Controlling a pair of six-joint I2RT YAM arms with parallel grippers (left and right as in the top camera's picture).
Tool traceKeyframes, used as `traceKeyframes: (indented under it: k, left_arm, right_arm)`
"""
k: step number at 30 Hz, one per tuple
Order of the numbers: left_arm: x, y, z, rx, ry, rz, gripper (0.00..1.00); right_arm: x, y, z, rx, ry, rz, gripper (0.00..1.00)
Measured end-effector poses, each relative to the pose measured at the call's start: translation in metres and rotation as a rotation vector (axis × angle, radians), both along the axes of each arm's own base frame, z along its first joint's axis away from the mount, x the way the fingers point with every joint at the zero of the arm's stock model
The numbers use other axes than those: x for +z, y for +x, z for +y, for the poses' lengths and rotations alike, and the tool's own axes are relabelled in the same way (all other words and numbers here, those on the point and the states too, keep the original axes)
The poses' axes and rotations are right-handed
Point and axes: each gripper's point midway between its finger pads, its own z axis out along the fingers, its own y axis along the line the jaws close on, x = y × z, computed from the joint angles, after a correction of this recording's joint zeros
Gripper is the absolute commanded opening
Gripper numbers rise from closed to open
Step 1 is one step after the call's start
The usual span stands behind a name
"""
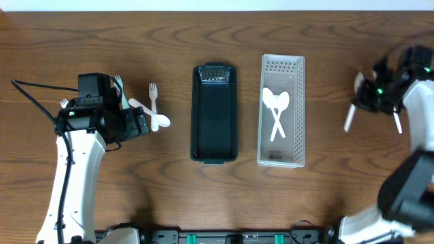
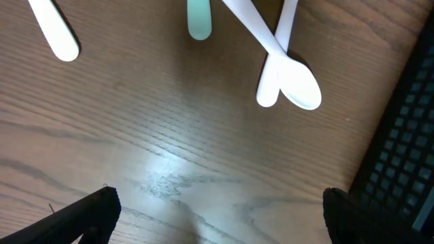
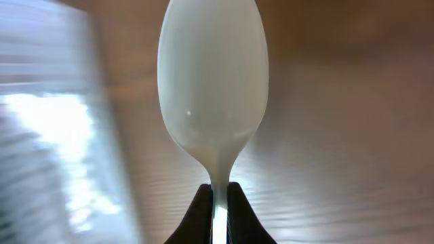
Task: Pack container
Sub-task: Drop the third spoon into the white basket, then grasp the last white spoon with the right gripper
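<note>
My right gripper [image 3: 218, 203] is shut on the neck of a white spoon [image 3: 213, 88], bowl pointing away from me; in the overhead view it [image 1: 367, 91] hovers at the far right of the table. The white perforated container [image 1: 298, 81] holds two crossed white spoons [image 1: 277, 108]. The dark green container [image 1: 196, 115] stands left of it, with nothing in it. My left gripper [image 2: 220, 217] is open and empty, low over bare wood, just short of a white spoon lying across a white fork. In the overhead view it [image 1: 139, 125] sits beside them [image 1: 154, 116].
A white fork [image 1: 153, 95] and more cutlery lie by the left arm, including a teal handle [image 2: 199, 20] and a white handle [image 2: 57, 34]. Two white pieces [image 1: 350, 118] [image 1: 397, 122] lie near the right gripper. The dark container's edge [image 2: 407, 135] shows at the right of the left wrist view.
</note>
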Motion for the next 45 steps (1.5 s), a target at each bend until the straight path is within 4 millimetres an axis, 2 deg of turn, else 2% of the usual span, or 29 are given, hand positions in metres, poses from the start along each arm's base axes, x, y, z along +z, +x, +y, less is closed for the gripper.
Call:
traceKeyframes:
  k: [2, 4, 6, 7, 10, 12, 14, 16, 18, 19, 21, 24, 27, 30, 31, 33, 34, 36, 38, 41, 45]
  left_arm:
    - [0.0, 0.0, 0.0, 0.0, 0.0, 0.0, 0.98]
    - [0.0, 0.0, 0.0, 0.0, 0.0, 0.0, 0.98]
    - [0.0, 0.0, 0.0, 0.0, 0.0, 0.0, 0.98]
    - [0.0, 0.0, 0.0, 0.0, 0.0, 0.0, 0.98]
    - [0.0, 0.0, 0.0, 0.0, 0.0, 0.0, 0.98]
    - [0.0, 0.0, 0.0, 0.0, 0.0, 0.0, 0.98]
    - [0.0, 0.0, 0.0, 0.0, 0.0, 0.0, 0.98]
    - [0.0, 0.0, 0.0, 0.0, 0.0, 0.0, 0.98]
    - [0.0, 0.0, 0.0, 0.0, 0.0, 0.0, 0.98]
    - [0.0, 0.0, 0.0, 0.0, 0.0, 0.0, 0.98]
    - [0.0, 0.0, 0.0, 0.0, 0.0, 0.0, 0.98]
    - [0.0, 0.0, 0.0, 0.0, 0.0, 0.0, 0.98]
    - [0.0, 0.0, 0.0, 0.0, 0.0, 0.0, 0.98]
    - [0.0, 0.0, 0.0, 0.0, 0.0, 0.0, 0.98]
    - [0.0, 0.0, 0.0, 0.0, 0.0, 0.0, 0.98]
    - [0.0, 0.0, 0.0, 0.0, 0.0, 0.0, 0.98]
    - [0.0, 0.0, 0.0, 0.0, 0.0, 0.0, 0.98]
    - [0.0, 0.0, 0.0, 0.0, 0.0, 0.0, 0.98]
    - [0.0, 0.0, 0.0, 0.0, 0.0, 0.0, 0.98]
    - [0.0, 0.0, 0.0, 0.0, 0.0, 0.0, 0.98]
    - [0.0, 0.0, 0.0, 0.0, 0.0, 0.0, 0.98]
  right_arm:
    - [0.038, 0.007, 0.035, 0.068, -0.012, -0.114, 0.01]
    - [0.062, 0.009, 0.069, 0.127, -0.01, -0.184, 0.01]
    - [0.07, 0.008, 0.102, 0.176, -0.004, -0.203, 0.01]
    - [0.069, 0.008, 0.112, 0.187, -0.006, -0.199, 0.01]
    - [0.05, 0.012, 0.148, 0.22, -0.022, -0.165, 0.01]
    - [0.025, 0.014, 0.168, 0.237, -0.035, -0.125, 0.04]
    - [-0.002, 0.013, 0.18, 0.243, -0.05, -0.071, 0.36]
    - [-0.032, 0.008, 0.186, 0.242, -0.07, 0.003, 0.41]
    - [-0.051, 0.008, 0.186, 0.232, -0.086, 0.04, 0.51]
    - [-0.057, 0.009, 0.183, 0.222, -0.099, 0.05, 0.59]
    - [-0.06, 0.012, 0.173, 0.2, -0.128, 0.048, 0.72]
    - [-0.043, 0.028, 0.152, 0.174, -0.168, -0.036, 0.85]
    - [-0.012, 0.047, 0.109, 0.111, -0.228, -0.149, 0.86]
    - [0.029, 0.059, 0.034, -0.006, -0.33, -0.264, 0.87]
    - [0.041, 0.058, -0.001, -0.058, -0.374, -0.288, 0.87]
    - [0.049, 0.052, -0.049, -0.134, -0.431, -0.293, 0.84]
    - [0.049, 0.045, -0.075, -0.175, -0.451, -0.279, 0.82]
    - [0.04, 0.03, -0.113, -0.219, -0.465, -0.238, 0.78]
    - [0.027, 0.021, -0.135, -0.228, -0.451, -0.203, 0.77]
    - [0.001, 0.013, -0.151, -0.207, -0.426, -0.145, 0.77]
    - [-0.049, 0.005, -0.164, -0.159, -0.384, -0.043, 0.83]
